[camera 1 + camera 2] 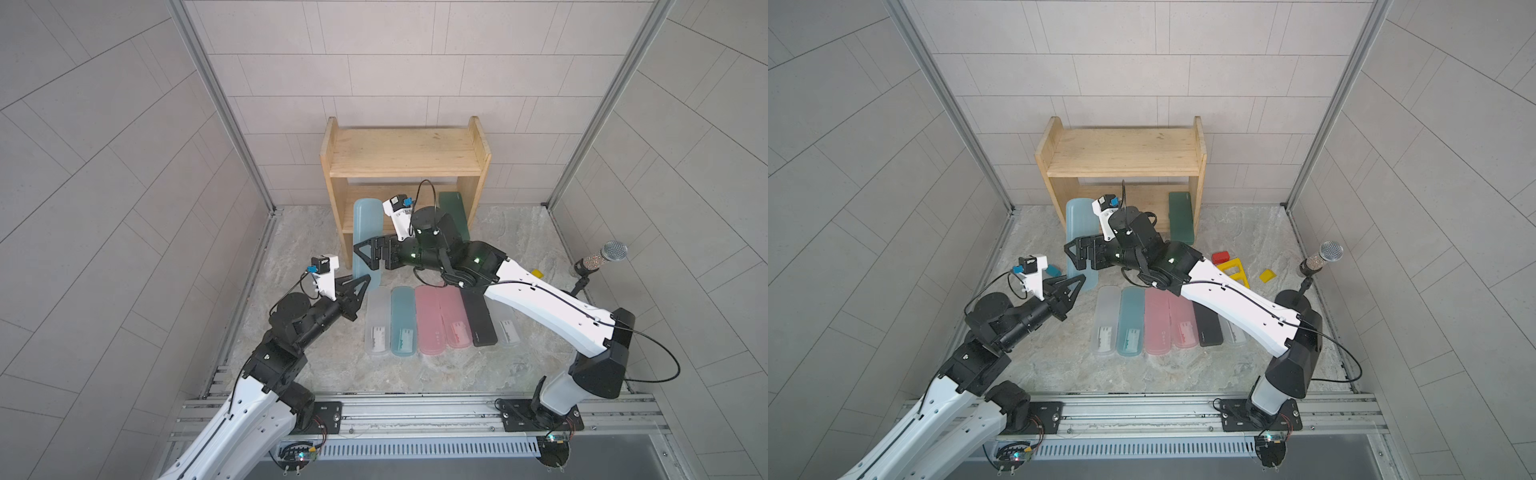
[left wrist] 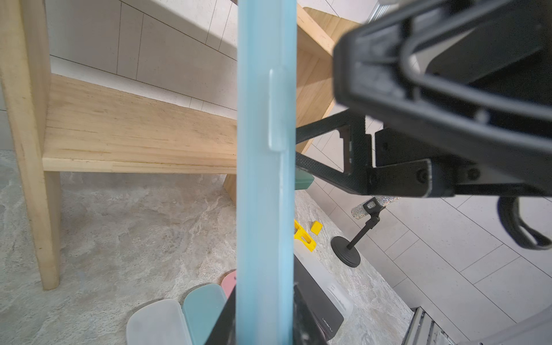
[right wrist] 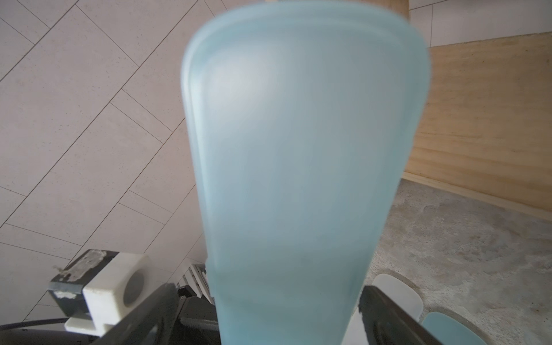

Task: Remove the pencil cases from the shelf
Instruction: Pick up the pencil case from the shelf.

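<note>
Bright, even, diffuse light fills both top views; only soft shadows lie under the shelf (image 1: 405, 166) boards and the arms. Wall lines run straight toward the edges. Close to the wrist cameras, the light teal pencil case (image 3: 298, 179) and the right arm (image 2: 448, 74) are blurred.

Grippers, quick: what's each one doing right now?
Left gripper: shut on the light blue pencil case.
Right gripper: open, jaws either side of it.
</note>
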Robot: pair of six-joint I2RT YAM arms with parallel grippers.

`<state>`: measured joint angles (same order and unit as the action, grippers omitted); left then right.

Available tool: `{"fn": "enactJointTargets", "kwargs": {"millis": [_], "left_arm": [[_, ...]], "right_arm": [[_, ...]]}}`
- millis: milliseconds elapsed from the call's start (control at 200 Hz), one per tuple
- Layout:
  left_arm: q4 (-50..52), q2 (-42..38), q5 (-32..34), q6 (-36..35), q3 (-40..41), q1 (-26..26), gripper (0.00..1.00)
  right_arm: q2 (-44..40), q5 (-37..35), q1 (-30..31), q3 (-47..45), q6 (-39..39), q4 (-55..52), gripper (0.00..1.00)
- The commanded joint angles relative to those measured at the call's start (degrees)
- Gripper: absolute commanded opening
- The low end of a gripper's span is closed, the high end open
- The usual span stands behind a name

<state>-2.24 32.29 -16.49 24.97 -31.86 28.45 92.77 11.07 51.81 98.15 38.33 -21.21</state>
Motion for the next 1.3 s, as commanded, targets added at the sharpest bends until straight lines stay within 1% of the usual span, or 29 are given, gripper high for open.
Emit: {"fn": "enactJointTargets", "kwargs": {"millis": [0,135,275,315,480,545,580,610,775,815,846,936,1006,1106,1146,1296], "left_arm": [[-0.3,-1.3,-0.2,-1.3,-1.1,-0.2,0.0],[-0.9,-2.0,0.1,-1.1,-0.3,-0.2,0.0],[-0.1,-1.3,-0.5,-1.4,-1.2,-0.2,0.0],[0.0,-1.3,-0.6,-1.4,-1.3,-0.2,0.0],[0.1,-2.1,0.1,-1.2,-1.1,-0.2,0.0],[0.3,-2.0,0.1,-1.1,-1.3,-0.2,0.0],[0.5,-1.9,0.1,-1.1,-1.5,-0.2,0.0],[0.7,-1.8,0.1,-1.1,-1.6,-0.2,0.0],[0.8,-1.9,0.9,-1.0,-1.8,-0.2,0.0],[0.9,-1.8,1.2,-1.1,-1.9,-0.2,0.08],[1.0,-1.8,1.5,-1.1,-2.0,-0.2,0.17],[1.2,-1.9,2.3,-1.0,-2.0,-0.2,0.38],[1.5,-2.2,3.1,-0.9,-2.0,-0.2,0.58],[2.6,-3.2,4.9,-0.9,-2.1,-0.2,0.78],[3.3,-3.5,5.7,-1.1,-2.3,-0.2,0.81],[5.3,-4.4,8.0,-1.5,-3.0,-0.2,0.85]], "right_arm": [[1.0,-1.0,0.7,1.5,-0.9,-0.5,0.98],[2.2,-1.3,1.0,2.8,-1.3,-2.0,0.95],[1.7,-2.6,0.9,1.8,-1.4,-2.0,0.89],[1.6,-2.5,0.9,1.7,-1.4,-2.0,0.85],[1.5,-3.1,0.9,1.5,-1.8,-3.5,0.6],[1.1,-3.1,1.0,0.6,-2.2,-3.2,0.47],[0.9,-3.3,0.9,0.4,-2.2,-2.9,0.42],[0.8,-3.4,0.9,0.3,-2.2,-2.8,0.4],[0.3,-3.8,0.9,0.2,-2.3,-3.1,0.37],[0.0,-4.1,0.9,-0.1,-2.5,-3.4,0.36],[-0.3,-4.3,0.8,-0.2,-2.5,-3.5,0.36],[-1.3,-4.6,0.6,-1.3,-2.6,-3.6,0.34],[-2.1,-4.7,0.3,-2.3,-2.7,-3.7,0.32],[-3.7,-5.1,-0.3,-4.3,-2.9,-3.6,0.28],[-4.5,-5.2,-0.5,-5.2,-2.9,-3.7,0.26],[-7.7,-5.1,-1.6,-9.5,-2.8,-3.6,0.25]]}}
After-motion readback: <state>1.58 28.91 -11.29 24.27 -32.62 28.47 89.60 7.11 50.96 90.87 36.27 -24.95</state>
